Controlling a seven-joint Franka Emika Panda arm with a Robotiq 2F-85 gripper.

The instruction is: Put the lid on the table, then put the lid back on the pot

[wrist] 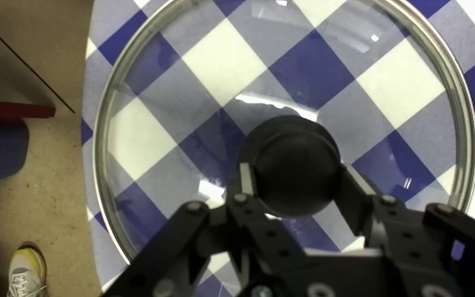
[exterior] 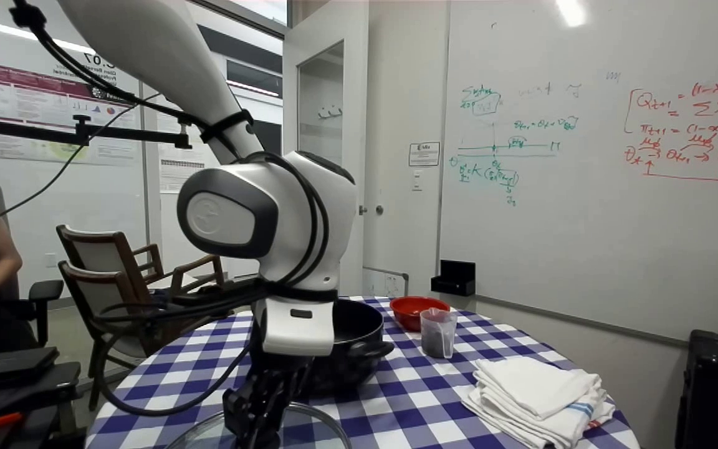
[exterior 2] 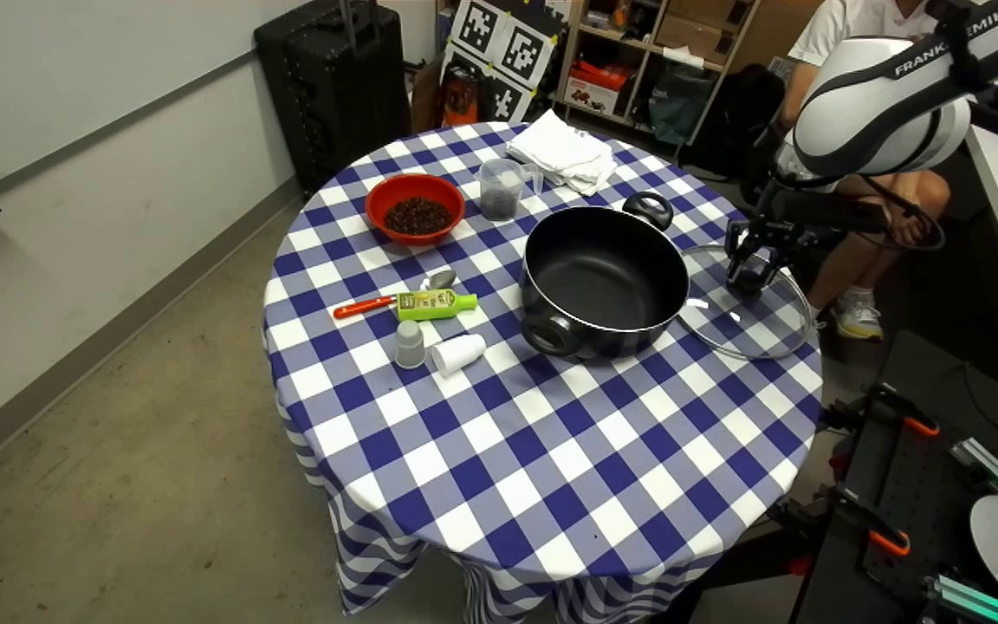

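The lid (wrist: 303,70) is clear glass with a metal rim and a round black knob. It lies flat on the checkered table (exterior 2: 542,477), beside the pot, in an exterior view (exterior 2: 754,325). Part of it also shows at the bottom edge in an exterior view (exterior: 318,430). The black pot (exterior 2: 607,269) stands uncovered and empty; it also shows behind the arm (exterior: 353,365). My gripper (wrist: 295,171) points down at the lid's centre. Its two fingers touch the knob on opposite sides, shut on it. It also shows in an exterior view (exterior 2: 748,273).
A red bowl (exterior 2: 417,208) with dark bits, a clear measuring cup (exterior 2: 501,191) and folded white towels (exterior 2: 561,152) stand beyond the pot. A green bottle (exterior 2: 434,305), a red-handled utensil (exterior 2: 366,306) and two small cups (exterior 2: 459,354) lie beside it. A person sits near the table.
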